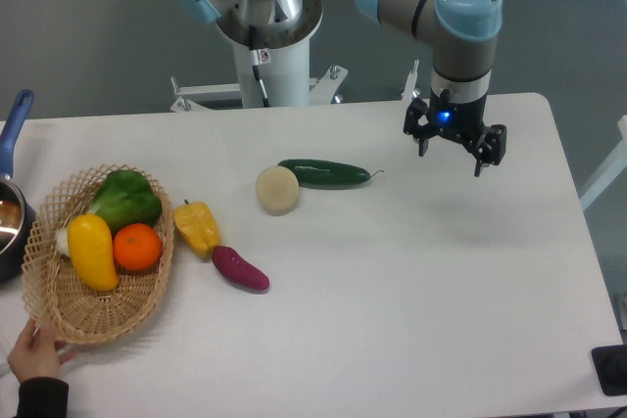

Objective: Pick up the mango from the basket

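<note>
Wicker basket (59,315) holds the mango (91,252); far right, the gripper (453,157) hangs downward, fingers spread, empty.

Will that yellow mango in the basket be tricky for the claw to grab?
Probably a bit. The mango looks smooth, so it may slip. Its elongated oval shape could roll. It lies against the orange in the basket, leaving little room.

the mango (92,252) is plain yellow, the basket (98,320) light tan woven wicker. beside it, the orange (137,247) is bright orange.
</note>
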Controlling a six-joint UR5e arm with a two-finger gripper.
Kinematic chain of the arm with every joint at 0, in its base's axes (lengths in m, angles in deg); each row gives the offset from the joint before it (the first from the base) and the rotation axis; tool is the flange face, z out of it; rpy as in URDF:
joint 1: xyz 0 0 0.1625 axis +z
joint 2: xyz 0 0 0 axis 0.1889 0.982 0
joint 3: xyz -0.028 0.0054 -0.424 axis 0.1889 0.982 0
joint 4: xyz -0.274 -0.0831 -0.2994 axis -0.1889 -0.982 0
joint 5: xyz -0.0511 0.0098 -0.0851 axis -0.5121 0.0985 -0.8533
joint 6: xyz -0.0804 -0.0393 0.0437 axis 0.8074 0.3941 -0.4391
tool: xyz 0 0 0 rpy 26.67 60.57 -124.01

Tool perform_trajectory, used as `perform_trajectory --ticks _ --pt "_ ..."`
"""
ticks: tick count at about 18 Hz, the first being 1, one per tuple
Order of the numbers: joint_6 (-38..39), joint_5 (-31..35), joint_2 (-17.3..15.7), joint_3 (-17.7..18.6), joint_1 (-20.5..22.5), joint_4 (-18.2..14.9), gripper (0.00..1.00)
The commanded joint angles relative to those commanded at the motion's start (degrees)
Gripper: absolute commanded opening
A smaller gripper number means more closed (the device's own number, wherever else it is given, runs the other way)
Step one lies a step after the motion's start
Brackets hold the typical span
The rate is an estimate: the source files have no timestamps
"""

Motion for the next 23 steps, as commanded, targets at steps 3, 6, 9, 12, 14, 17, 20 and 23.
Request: perform_trajectory --ticks 3,6,9,12,14,17,20,23 --pt "0.35 -0.17 0.00 0.00 -0.09 0.09 1.00" --pt "0.88 -0.79 0.00 0.17 -0.18 0.17 1.00" --pt "3.68 -0.88 0.18 0.18 -0.26 0.44 1.00" --pt "4.66 -3.59 0.26 0.18 -0.18 0.61 1.00" --pt "5.44 -6.14 0.61 0.18 -0.09 0.70 1.00" --pt "10.18 -7.56 0.44 0.09 -0.35 0.70 1.00" --pt "13.69 -7.56 0.09 0.61 -2.45 -0.08 1.00" --pt "23.87 -7.47 -0.35 1.32 -5.44 -0.09 1.00"
